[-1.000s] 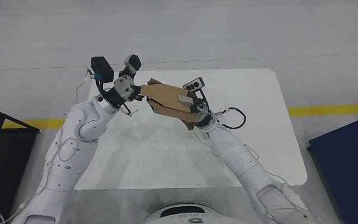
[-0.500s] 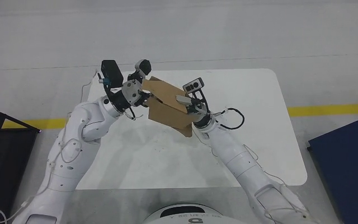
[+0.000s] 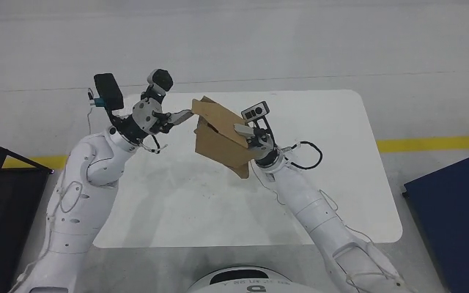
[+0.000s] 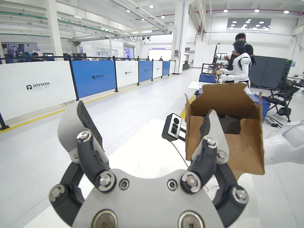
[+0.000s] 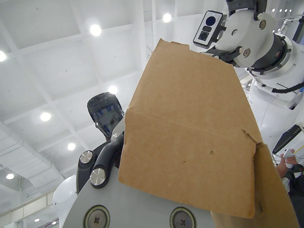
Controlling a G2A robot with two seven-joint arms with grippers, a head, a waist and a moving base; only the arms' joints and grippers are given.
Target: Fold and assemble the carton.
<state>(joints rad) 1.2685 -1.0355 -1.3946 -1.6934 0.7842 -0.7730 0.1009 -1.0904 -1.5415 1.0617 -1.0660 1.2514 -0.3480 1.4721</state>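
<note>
The left gripper [image 4: 146, 113] is wide open and holds nothing. The box [image 3: 214, 139] hangs just in front of it, open end facing it, not touching. The right gripper [image 3: 244, 133] is closed on one box wall. To fold a flap well, I think: push slowly near the crease. The box is thin brown cardboard, dull and bendy, with ragged edges.

Carton [image 3: 218, 138] held tilted over middle of tabletop [image 3: 330, 176] by right gripper [image 3: 245, 135], blocking straight line between arms. Left gripper [image 4: 147, 124], jaws spread, sits just beside carton's open end; contact unclear. Wrist camera [image 4: 173, 126] juts beside that opening. Bare tabletop toward robot and right of carton: wide passage.
</note>
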